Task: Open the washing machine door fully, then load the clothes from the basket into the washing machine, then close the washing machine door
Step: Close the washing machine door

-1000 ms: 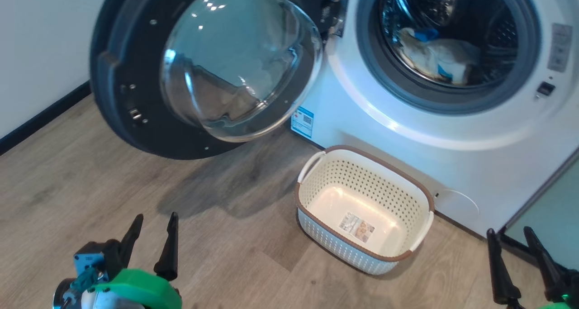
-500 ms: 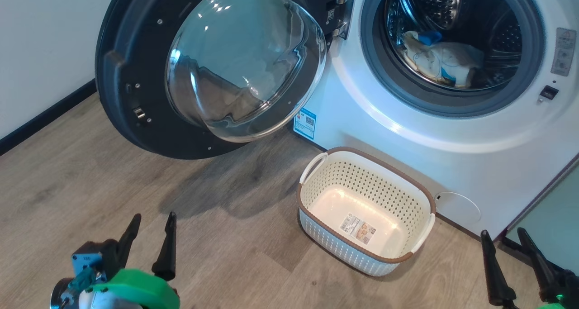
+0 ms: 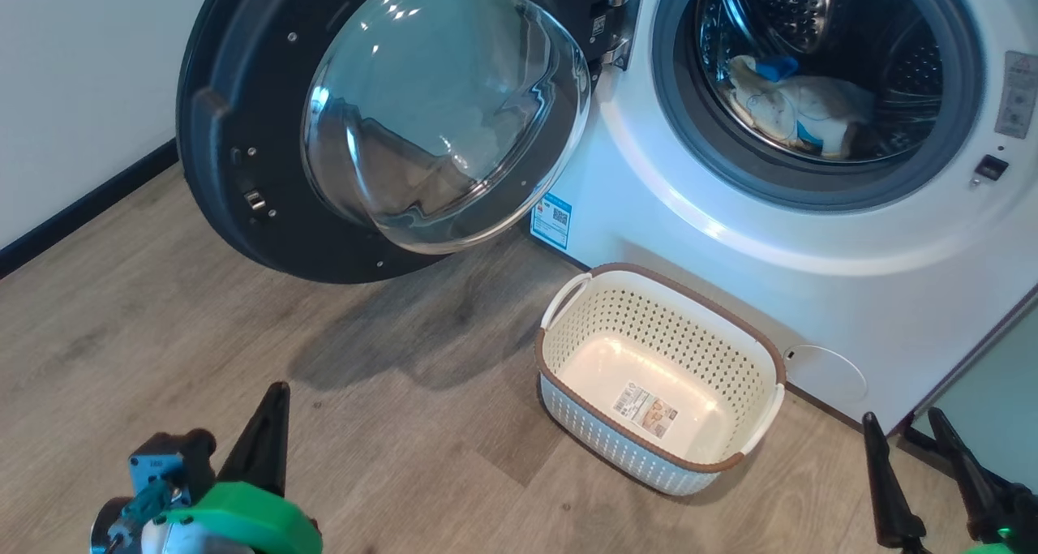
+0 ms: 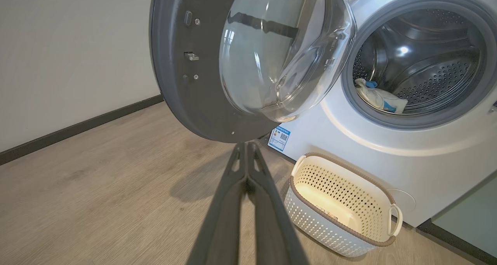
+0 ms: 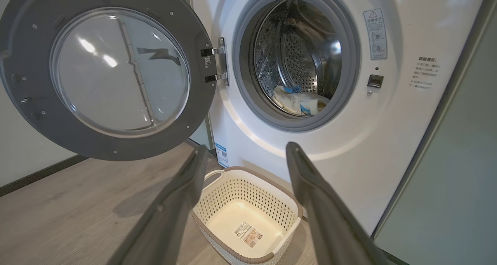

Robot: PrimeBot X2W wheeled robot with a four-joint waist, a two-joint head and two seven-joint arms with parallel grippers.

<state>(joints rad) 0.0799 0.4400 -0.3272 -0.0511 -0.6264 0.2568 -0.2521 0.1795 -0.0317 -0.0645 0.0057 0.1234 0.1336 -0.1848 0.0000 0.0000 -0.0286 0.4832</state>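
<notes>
The washing machine (image 3: 811,246) stands with its round black door (image 3: 243,165) swung wide open to the left, glass bowl bulging outward. Pale yellow clothes (image 3: 799,112) with a small blue piece lie inside the steel drum, as the right wrist view shows the clothes (image 5: 299,102) too. The cream basket (image 3: 754,359) sits on the floor before the machine, with just a label on its bottom. My left gripper (image 3: 272,400) is shut on nothing, low at the left, well short of the door (image 4: 182,82). My right gripper (image 3: 904,428) is open at the lower right, empty, beside the basket (image 5: 217,203).
A wood floor (image 3: 162,327) spreads left of the basket to a white wall with a dark skirting board (image 3: 81,205). A pale green cabinet (image 3: 997,392) adjoins the machine's right side. The open door overhangs the floor at the upper left.
My left gripper's fingers have closed together. The head camera shifted slightly, so the scene sits a little further right. The right gripper stays open.
</notes>
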